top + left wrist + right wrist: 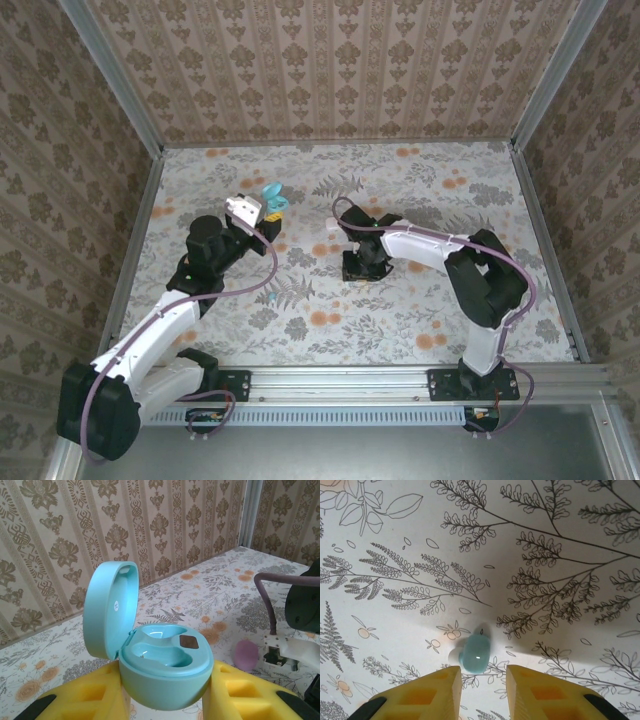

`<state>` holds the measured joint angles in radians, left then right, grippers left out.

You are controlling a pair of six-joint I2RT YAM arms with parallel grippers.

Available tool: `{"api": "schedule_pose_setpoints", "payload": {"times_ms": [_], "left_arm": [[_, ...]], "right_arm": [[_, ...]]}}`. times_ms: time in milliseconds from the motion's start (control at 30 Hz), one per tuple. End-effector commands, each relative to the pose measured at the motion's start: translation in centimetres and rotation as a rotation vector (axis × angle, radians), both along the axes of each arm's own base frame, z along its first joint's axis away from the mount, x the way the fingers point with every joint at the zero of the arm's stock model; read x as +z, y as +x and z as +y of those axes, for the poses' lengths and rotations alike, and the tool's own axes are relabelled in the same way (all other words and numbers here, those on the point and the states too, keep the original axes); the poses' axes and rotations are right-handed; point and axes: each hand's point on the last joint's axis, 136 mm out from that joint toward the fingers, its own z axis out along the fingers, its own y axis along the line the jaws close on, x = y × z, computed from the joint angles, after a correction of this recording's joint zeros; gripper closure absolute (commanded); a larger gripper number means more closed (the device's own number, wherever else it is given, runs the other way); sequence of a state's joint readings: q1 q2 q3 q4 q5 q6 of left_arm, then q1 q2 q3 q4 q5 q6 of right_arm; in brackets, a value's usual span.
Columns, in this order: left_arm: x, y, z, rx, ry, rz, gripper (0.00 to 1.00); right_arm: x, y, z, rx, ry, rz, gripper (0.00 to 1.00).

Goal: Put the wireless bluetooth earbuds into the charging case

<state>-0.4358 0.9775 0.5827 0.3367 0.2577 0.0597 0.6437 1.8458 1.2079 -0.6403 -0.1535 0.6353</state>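
The teal charging case (165,677) is held above the table with my left gripper (167,672) shut on its base between yellow fingers (95,690). Its lid (107,610) stands open to the left, and both wells inside look bare. From above, the case (272,197) shows at the tip of the left gripper (252,212), left of centre. A teal earbud (476,652) with a whitish tip lies on the table. My right gripper (483,669) hangs over it, open, the earbud just beyond the fingertips and touching neither. In the top view the right gripper (362,268) points down at mid-table.
A pink rounded glare spot shows in the left wrist view. The right arm's black body and cable (300,610) are close by on the right. Patterned walls (340,70) enclose the table on three sides.
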Motion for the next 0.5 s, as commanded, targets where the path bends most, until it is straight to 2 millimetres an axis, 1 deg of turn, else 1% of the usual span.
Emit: {"api": "schedule_pose_setpoints", "payload": {"times_ms": [0, 233, 467], "left_arm": [[0.8, 0.1, 0.1, -0.007, -0.014, -0.022, 0.64], [0.8, 0.1, 0.1, -0.006, -0.015, -0.02, 0.64], [0.8, 0.1, 0.1, -0.002, -0.016, -0.017, 0.64]], "right_arm": [[-0.5, 0.1, 0.5, 0.0, 0.011, 0.027, 0.68], [-1.5, 0.0, 0.3, 0.014, -0.019, 0.049, 0.69], [-1.8, 0.1, 1.1, 0.034, -0.017, 0.047, 0.69]]}}
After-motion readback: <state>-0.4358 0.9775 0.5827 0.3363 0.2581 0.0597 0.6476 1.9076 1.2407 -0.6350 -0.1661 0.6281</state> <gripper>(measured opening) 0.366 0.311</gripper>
